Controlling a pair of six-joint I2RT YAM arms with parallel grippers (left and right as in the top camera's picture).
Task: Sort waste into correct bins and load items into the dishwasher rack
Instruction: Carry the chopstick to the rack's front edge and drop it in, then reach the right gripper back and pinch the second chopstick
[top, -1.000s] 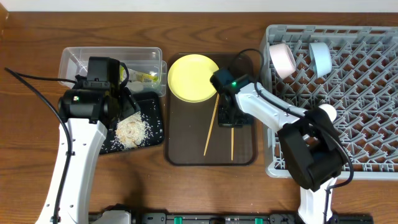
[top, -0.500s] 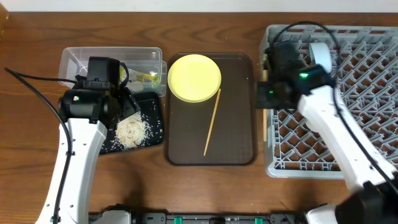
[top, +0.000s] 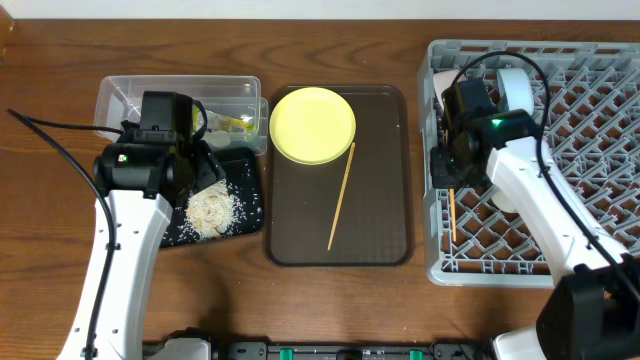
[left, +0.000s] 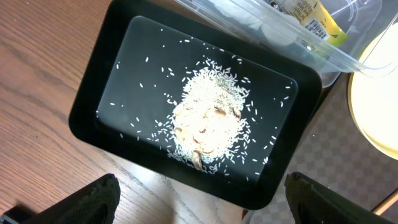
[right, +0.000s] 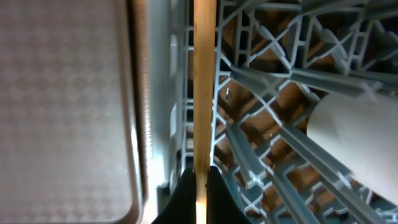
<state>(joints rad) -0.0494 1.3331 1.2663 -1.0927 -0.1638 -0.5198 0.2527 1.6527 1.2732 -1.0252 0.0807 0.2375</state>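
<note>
1. One chopstick (right: 203, 93), thin, stiff, light wood, sits clamped in the right gripper (right: 199, 177) over the dishwasher rack (top: 435, 265), at its left edge.
2. Likely slippery and prone to rolling; the second chopstick (top: 341, 197) on the brown tray (top: 385, 230) wants a mid-shaft pinch.
3. Left gripper (left: 202, 202) hangs with fingers spread above the black tray (left: 87, 106).

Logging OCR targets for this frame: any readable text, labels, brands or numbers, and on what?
Yellow-green printed snack wrapper in the clear plastic rectangular tub: a barcode and small print, too blurred to read.
No text shows on the flat black rectangular tray, the round yellow plate, the large grey plastic dishwasher rack or the thin wooden chopstick in the right gripper.
</note>
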